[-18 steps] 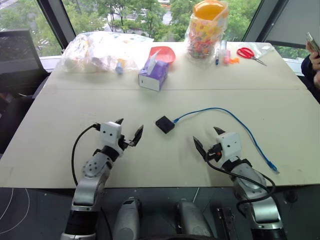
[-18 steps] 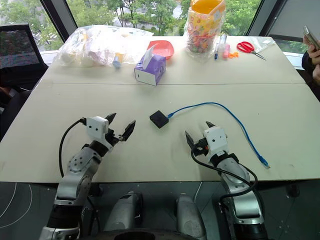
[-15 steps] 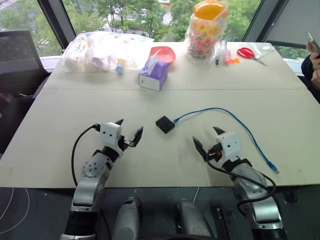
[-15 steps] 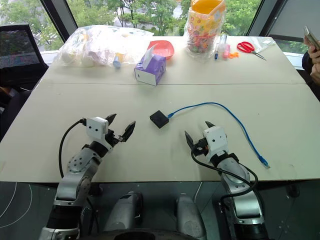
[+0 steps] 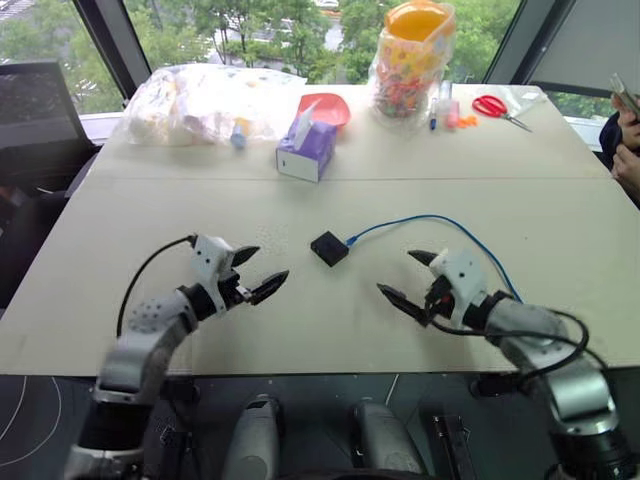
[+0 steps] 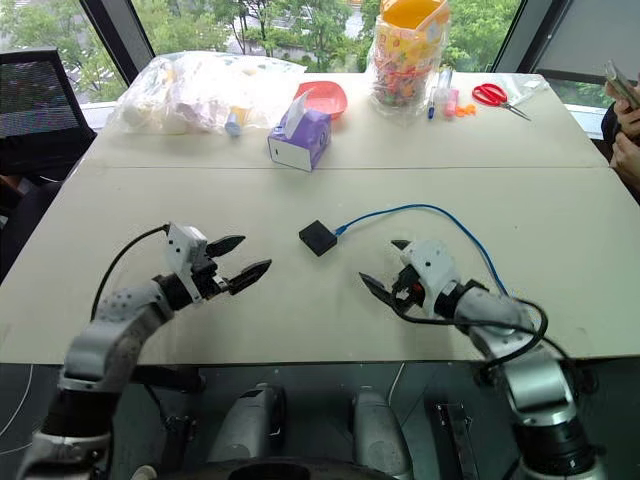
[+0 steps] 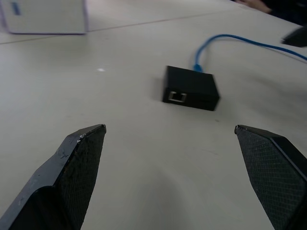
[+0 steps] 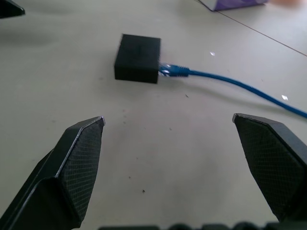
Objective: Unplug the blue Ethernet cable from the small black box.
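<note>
Matte black and square, the small black box (image 5: 329, 248) lies flat near the centre of the head view on the pale table (image 5: 120, 260), with the blue Ethernet cable (image 5: 440, 222) plugged into its right-hand side. The cable arcs up and to the right, then passes behind the right arm, so its far end is hidden. The left gripper (image 5: 252, 272) sits left of centre and the right gripper (image 5: 412, 276) right of centre, both over the table, pointing inward toward the box and apart from it; each has its two black fingers spread wide with nothing between them. In the left wrist view the box (image 7: 190, 88) shows an empty port on the face toward the camera, and the cable (image 7: 225, 39) enters on the far side, where the plug is hidden. The right wrist view shows the plug seated in the box (image 8: 138, 57). At the top of the head view stand a purple tissue box (image 5: 307, 150), a red bowl (image 5: 328, 106), a clear bag (image 5: 205, 100) whose contents are hard to make out, a jar (image 5: 412, 55) cut off by the frame, and red scissors (image 5: 497, 107). A person's hands (image 5: 626, 165) are cut by the upper right edge.
</note>
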Action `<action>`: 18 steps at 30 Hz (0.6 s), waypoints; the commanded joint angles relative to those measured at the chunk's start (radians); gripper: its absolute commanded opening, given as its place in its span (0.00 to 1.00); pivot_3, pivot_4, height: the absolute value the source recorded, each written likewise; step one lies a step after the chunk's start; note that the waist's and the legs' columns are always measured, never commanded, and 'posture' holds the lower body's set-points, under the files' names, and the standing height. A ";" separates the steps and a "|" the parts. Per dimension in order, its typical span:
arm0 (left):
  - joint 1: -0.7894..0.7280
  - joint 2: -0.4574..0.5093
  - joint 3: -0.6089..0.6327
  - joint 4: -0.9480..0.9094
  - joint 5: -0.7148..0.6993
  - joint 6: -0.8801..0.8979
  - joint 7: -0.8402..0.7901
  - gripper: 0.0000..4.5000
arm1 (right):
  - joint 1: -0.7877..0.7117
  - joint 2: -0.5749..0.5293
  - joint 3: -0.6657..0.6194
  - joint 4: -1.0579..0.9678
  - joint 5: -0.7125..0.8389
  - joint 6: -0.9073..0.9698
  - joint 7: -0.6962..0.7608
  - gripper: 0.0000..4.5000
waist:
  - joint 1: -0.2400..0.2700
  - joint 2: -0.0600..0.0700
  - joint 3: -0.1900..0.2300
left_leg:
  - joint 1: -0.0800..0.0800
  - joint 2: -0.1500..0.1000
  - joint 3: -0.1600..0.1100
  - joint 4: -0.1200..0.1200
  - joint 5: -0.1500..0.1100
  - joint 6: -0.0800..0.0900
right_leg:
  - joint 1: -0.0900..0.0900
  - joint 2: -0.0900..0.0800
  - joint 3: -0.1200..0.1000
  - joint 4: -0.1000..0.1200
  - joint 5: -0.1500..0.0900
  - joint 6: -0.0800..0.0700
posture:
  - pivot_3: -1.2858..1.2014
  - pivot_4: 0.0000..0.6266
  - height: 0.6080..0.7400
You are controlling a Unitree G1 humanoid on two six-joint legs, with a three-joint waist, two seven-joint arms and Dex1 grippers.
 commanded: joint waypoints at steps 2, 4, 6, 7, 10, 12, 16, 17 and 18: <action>-0.063 0.077 0.024 0.034 -0.069 0.086 -0.120 0.99 | -0.144 -0.106 0.007 -0.035 0.094 0.165 0.088 1.00 | 0.000 0.000 0.000 | 0.000 0.000 0.000 -0.001 0.000 0.000 | -0.001 0.000 0.000 0.000 0.000 0.000 | 0.52 0.24 0.96; -0.127 0.125 0.006 0.070 -0.073 0.124 -0.185 0.99 | -0.288 -0.174 0.073 0.034 0.078 0.187 0.170 1.00 | -0.001 0.000 0.001 | -0.001 0.000 0.000 0.000 0.000 0.000 | -0.001 0.000 0.000 0.000 0.000 0.000 | 0.52 0.24 0.96; -0.171 0.163 -0.006 0.095 -0.074 0.140 -0.245 0.99 | -0.408 -0.206 0.138 0.099 0.061 0.180 0.244 1.00 | -0.001 0.001 0.002 | -0.002 0.000 0.000 0.000 0.000 0.000 | -0.004 0.000 0.000 0.000 0.000 -0.001 | 0.52 0.24 0.96; -0.180 0.178 -0.005 0.101 -0.076 0.142 -0.267 0.99 | -0.449 -0.207 0.164 0.116 0.050 0.174 0.257 1.00 | -0.002 0.001 0.002 | -0.002 0.000 0.001 0.000 0.000 0.000 | -0.003 0.000 0.000 0.000 0.000 -0.001 | 0.52 0.24 0.96; -0.254 0.195 -0.015 0.144 -0.070 0.152 -0.313 0.99 | -0.626 -0.225 0.320 0.254 -0.047 0.131 0.369 1.00 | -0.002 0.001 0.002 | -0.002 0.000 0.001 -0.001 0.000 0.000 | -0.004 0.000 0.000 -0.001 0.000 -0.001 | 0.52 0.24 0.96; -0.293 0.202 -0.022 0.169 -0.062 0.153 -0.337 0.99 | -0.723 -0.216 0.407 0.345 -0.107 0.074 0.450 1.00 | -0.001 0.001 0.002 | -0.004 0.000 0.001 -0.001 0.000 0.000 | -0.006 0.000 0.000 -0.001 0.000 -0.001 | 0.52 0.24 0.96; -0.360 0.190 -0.028 0.229 -0.029 0.116 -0.347 0.99 | -0.917 -0.123 0.559 0.647 -0.262 -0.126 0.567 1.00 | -0.001 0.001 0.002 | -0.005 0.000 0.002 -0.001 0.000 0.001 | -0.007 0.000 0.000 0.000 0.000 0.000 | 0.52 0.24 0.96; -0.369 0.183 -0.024 0.232 -0.024 0.108 -0.337 0.99 | -0.959 -0.096 0.590 0.733 -0.306 -0.190 0.586 1.00 | -0.002 0.001 0.002 | -0.005 0.000 0.003 -0.002 0.000 0.001 | -0.007 0.001 0.000 0.000 0.001 0.000 | 0.52 0.24 0.96; -0.373 0.182 -0.019 0.233 -0.020 0.102 -0.333 0.99 | -0.998 -0.067 0.616 0.813 -0.342 -0.242 0.608 1.00 | -0.004 0.001 0.002 | -0.005 0.000 0.003 -0.001 0.000 0.001 | -0.007 0.001 0.000 0.000 0.002 0.003 | 0.52 0.24 0.96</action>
